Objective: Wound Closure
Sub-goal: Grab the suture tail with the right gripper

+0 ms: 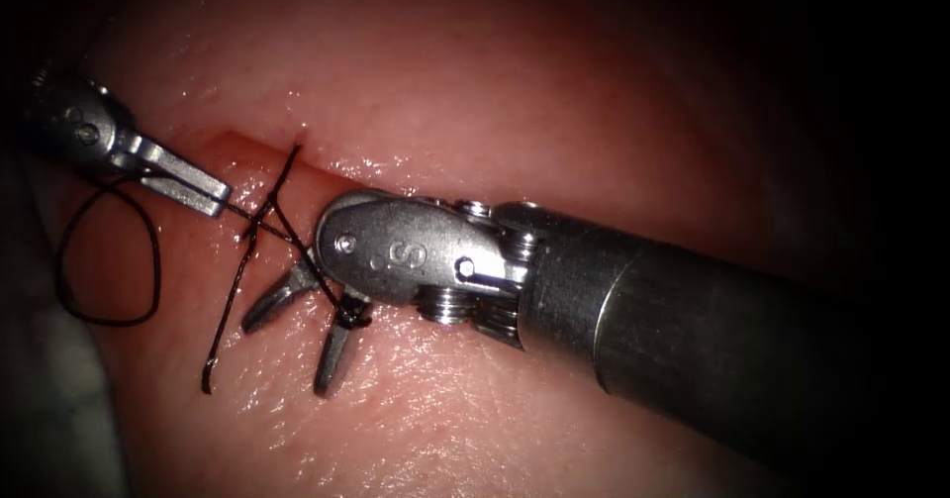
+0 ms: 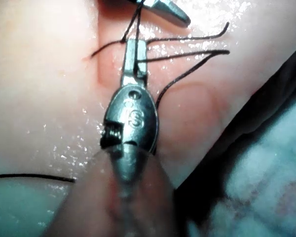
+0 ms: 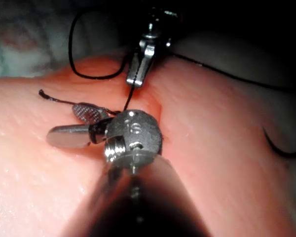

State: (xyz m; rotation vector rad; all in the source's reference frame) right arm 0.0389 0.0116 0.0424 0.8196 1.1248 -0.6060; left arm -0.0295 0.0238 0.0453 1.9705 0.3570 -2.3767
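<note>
On tissue [image 1: 554,92]: two grippers (left [image 1: 213,201] gripping thread [image 1: 109,260]) — right [image 1: 297,335] spread.

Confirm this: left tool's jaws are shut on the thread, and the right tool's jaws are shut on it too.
Half right. The left tool is shut on the thread, but the right tool has its jaws spread open over the tissue, clamping nothing; the endoscope view shows it.

Right tool [image 3: 81,126]: 2 jaws apart over tissue [image 3: 212,163], thread [image 3: 69,102] lying between them | Left tool [image 3: 136,74]: jaws closed on thread beyond | Thread loop on far tissue edge.
</note>
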